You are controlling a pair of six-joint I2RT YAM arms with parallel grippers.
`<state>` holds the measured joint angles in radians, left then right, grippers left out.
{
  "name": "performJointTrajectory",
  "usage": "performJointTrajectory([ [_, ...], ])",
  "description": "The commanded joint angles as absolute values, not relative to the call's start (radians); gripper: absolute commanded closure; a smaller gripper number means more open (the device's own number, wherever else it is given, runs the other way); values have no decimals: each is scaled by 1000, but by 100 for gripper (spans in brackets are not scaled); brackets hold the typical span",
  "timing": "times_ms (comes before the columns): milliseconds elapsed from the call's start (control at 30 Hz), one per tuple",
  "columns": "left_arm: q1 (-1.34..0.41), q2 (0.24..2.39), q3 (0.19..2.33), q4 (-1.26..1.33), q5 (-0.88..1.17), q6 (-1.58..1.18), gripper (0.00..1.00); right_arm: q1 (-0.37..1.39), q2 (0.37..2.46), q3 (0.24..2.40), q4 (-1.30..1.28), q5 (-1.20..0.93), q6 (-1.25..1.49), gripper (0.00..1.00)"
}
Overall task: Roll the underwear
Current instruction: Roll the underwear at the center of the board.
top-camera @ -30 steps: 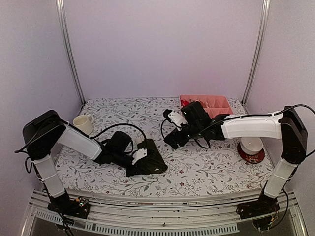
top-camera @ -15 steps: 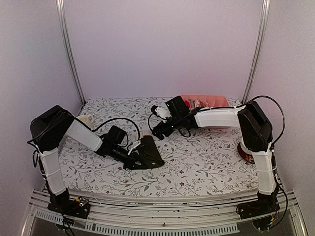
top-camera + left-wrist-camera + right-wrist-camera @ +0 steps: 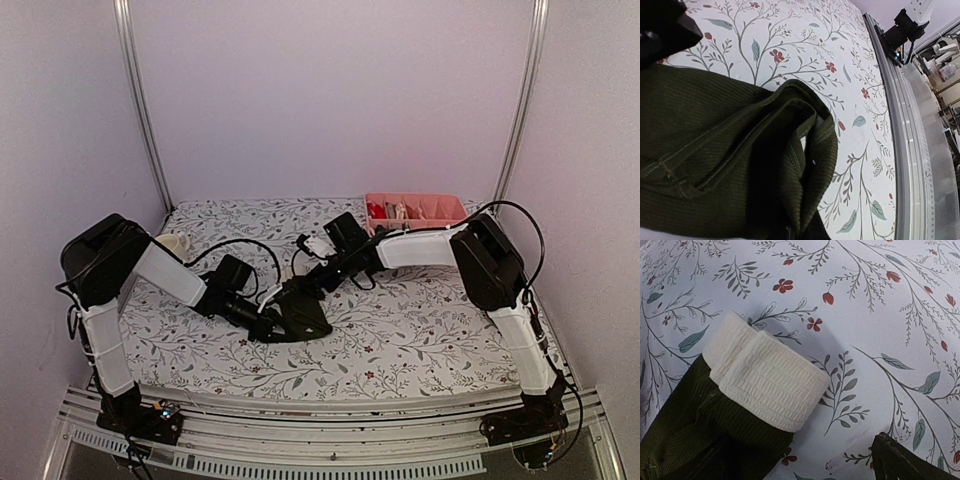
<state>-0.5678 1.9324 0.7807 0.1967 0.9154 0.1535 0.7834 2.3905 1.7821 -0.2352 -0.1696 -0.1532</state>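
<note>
We are seeing the left gripper (image 3: 270, 323) with its jaws pressed together on the near left edge of the olive underwear (image 3: 305, 315). In its wrist view the ribbed cloth is bunching in folds right up against the camera. The right gripper (image 3: 297, 290) is hanging with its jaws spread wide over the garment's far end, gripping nothing. One dark finger (image 3: 905, 462) is showing at the bottom corner of its wrist view.

The olive underwear is lying flat on the floral tabletop (image 3: 430, 330), left of centre and near the front. Its broad side is running left to right along the near edge, and it is narrowing toward the far side. At that far end a whitish ribbed piece (image 3: 765, 380) is sitting folded across the olive cloth. We are unable to tell whether it is a band or a separate garment.

The left arm is reaching low from its base toward the right. The right arm is bending at a high elbow, and its white forearm is stretching leftward across the table's middle.

A pale cup (image 3: 172, 243) is standing at the far left behind the left arm. A pink tray (image 3: 440, 212) is sitting at the far right, holding red and pale things too small to make out. A metal rail (image 3: 912, 150) is bordering the table in front.
</note>
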Motion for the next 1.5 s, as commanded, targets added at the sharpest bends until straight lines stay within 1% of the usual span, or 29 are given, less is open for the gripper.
performJointTrajectory([
  [0, -555, 1957, 796, 191, 952, 149, 100, 786, 2414, 1773, -267, -84, -128, 2],
  [100, -554, 1999, 822, 174, 976, 158, 100, 786, 2370, 1691, -245, -4, -92, 2],
  [300, -558, 2023, 887, 114, 1027, 212, 100, 792, 2191, 1474, -184, 183, 8, 2],
  [400, -563, 2054, 932, 69, 1044, 233, 100, 794, 2119, 1381, -160, 234, 59, 2],
  [600, -568, 2119, 980, 32, 1092, 189, 100, 809, 2042, 1299, -86, 234, 37, 1],
  [700, -568, 2122, 974, 52, 1095, 144, 100, 817, 1984, 1274, -37, 223, -23, 0],
  [900, -567, 2114, 986, 41, 1074, 112, 100, 823, 1852, 1203, 13, 207, -111, 1],
  [1033, -570, 2117, 1004, 5, 1045, 114, 100, 856, 1750, 1094, 64, 188, -164, 1],
  [1100, -575, 2131, 1023, -25, 1027, 122, 100, 897, 1694, 1027, 112, 188, -216, 0],
  [1133, -577, 2139, 1036, -44, 1028, 129, 100, 923, 1668, 981, 135, 179, -249, 1],
  [1300, -589, 2162, 1057, -59, 1016, 129, 100, 1047, 1622, 909, 168, 90, -379, 33],
  [1400, -594, 2155, 1063, -66, 975, 134, 100, 1090, 1663, 912, 166, 79, -423, 56],
  [1467, -600, 2147, 1060, -68, 932, 138, 100, 1112, 1699, 917, 166, 88, -453, 64],
])
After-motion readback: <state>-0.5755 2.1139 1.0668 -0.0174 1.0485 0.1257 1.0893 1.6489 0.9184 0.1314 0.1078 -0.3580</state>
